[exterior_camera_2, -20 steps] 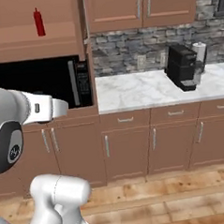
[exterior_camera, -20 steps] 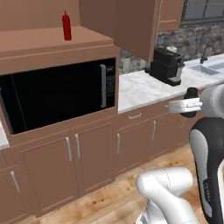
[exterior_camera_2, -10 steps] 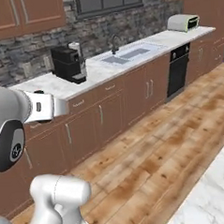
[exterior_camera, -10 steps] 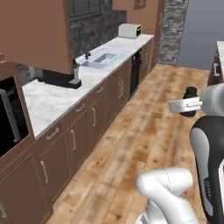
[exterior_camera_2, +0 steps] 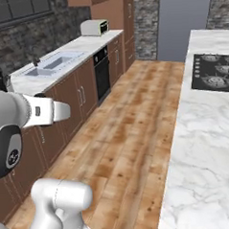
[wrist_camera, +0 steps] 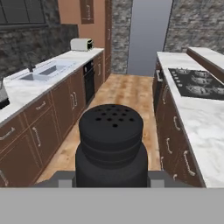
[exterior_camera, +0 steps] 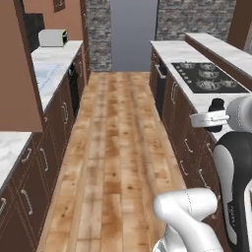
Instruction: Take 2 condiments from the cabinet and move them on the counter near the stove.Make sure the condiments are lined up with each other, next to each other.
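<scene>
Carrying item one of two: black shaker bottle (wrist_camera: pixel 111 146), squat, rounded cap pierced with small holes, standing upright between my pincer (wrist_camera: pixel 111 181) tips, which are pinching it low on the body. In the left base view the shaker (exterior_camera: pixel 216 109) is showing dark beside my forearm, over the near end of the counter (exterior_camera: pixel 209 102) on my right. Stove (wrist_camera: pixel 195 82): black glass cooktop with grey burners, set into that white marble counter (wrist_camera: pixel 204 123), further along it. Bare marble is lying between the stove and me, which I am judging the likely spot for setting down. Handling, as a judgement: light, rigid, probably smooth-sided and a little slippery; short and broad, so unlikely to topple. Best hold is across the straight body below the ridged cap, not on the rounded cap itself. Item two, the red squeeze bottle, is not yet on this counter.
</scene>
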Controlling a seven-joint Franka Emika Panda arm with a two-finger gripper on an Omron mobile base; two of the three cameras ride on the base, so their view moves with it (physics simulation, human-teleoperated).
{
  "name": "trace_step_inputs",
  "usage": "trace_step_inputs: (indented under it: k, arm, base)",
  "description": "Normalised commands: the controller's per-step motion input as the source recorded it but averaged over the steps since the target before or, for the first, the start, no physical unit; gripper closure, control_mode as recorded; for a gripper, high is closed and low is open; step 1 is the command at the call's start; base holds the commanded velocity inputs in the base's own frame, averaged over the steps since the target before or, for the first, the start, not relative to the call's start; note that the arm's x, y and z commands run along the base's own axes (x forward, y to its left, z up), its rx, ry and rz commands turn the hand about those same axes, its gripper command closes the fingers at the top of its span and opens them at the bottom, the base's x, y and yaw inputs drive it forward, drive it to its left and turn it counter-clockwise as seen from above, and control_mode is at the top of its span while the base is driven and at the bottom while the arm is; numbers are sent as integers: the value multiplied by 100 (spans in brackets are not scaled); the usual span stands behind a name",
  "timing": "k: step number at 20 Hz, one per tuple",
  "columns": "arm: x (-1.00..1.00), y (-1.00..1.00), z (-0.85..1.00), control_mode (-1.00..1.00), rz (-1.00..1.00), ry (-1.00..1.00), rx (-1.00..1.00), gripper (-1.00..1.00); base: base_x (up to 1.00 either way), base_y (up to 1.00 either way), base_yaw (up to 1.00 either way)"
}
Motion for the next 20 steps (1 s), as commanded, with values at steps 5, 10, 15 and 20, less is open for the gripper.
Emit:
trace_step_inputs:
  k: [5, 10, 15, 20]
  arm:
    - [0, 0, 0, 100, 0, 0, 0, 100]
    - [0, 0, 0, 100, 0, 0, 0, 100]
    - [0, 0, 0, 100, 0, 0, 0, 100]
    - [0, 0, 0, 100, 0, 0, 0, 100]
  base:
    - [100, 72, -29]
    - [100, 53, -26]
    - [100, 42, -21]
    - [100, 36, -19]
